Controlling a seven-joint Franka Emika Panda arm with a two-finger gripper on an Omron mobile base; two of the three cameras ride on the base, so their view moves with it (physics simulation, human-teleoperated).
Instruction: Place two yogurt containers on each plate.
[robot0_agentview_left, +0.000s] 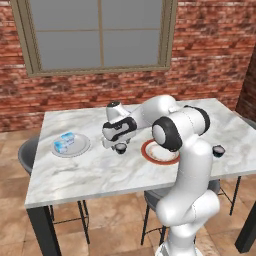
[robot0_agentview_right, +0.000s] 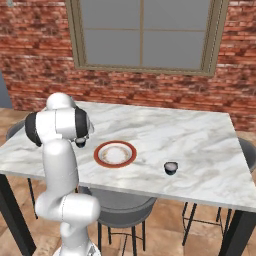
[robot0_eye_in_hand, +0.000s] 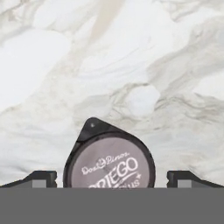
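Your end effector (robot0_eye_in_hand: 111, 179) hangs low over the marble worktop (robot0_agentview_left: 100, 172), its fingertips (robot0_eye_in_hand: 41, 178) spread wide on either side of a dark yogurt cup (robot0_eye_in_hand: 109, 164) and gripping nothing. The cup stands upright on the worktop just left of the red-rimmed plate (robot0_agentview_left: 150, 156), which is empty. The second dark cup (robot0_agentview_right: 171, 168) sits well to the right of that plate, near the worktop's near edge. Both light blue boxes (robot0_agentview_left: 64, 142) already lie on the grey plate (robot0_agentview_left: 80, 148) at the far left.

The risk from here, as you can judge it: the cup is small and round, and only part of it sits between the fingertips in the hand view, with its pointed lid tab aimed away. Close before the end effector is centred and low enough and one finger may strike first, sliding or tipping the cup. Whether the tips touch the cup cannot be told.
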